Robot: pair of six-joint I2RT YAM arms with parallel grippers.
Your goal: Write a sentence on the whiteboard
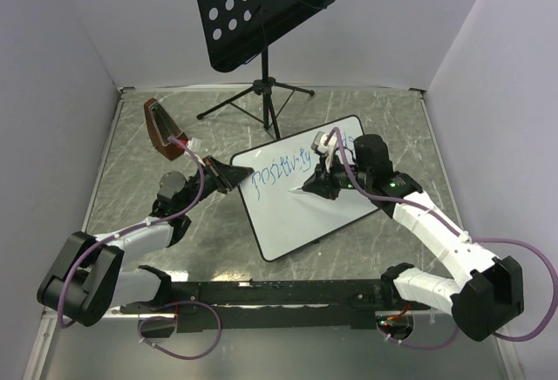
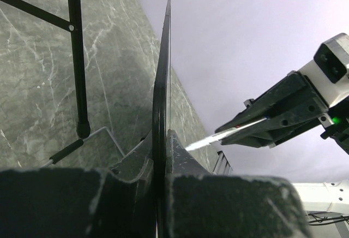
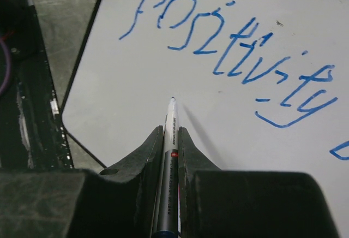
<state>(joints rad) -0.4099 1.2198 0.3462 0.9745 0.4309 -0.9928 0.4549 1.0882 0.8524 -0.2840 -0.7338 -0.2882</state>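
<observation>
Whiteboard [image 1: 296, 214], grey marbled table [image 1: 392, 118], pale walls [image 1: 392, 23]

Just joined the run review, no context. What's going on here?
The left hand is clamped on one edge of the whiteboard, holding it. The right hand is shut on a marker, with its tip aimed at the board just below the blue writing, which reads "Positivity". I cannot tell whether the tip touches the surface. The board right around the tip is blank.
</observation>
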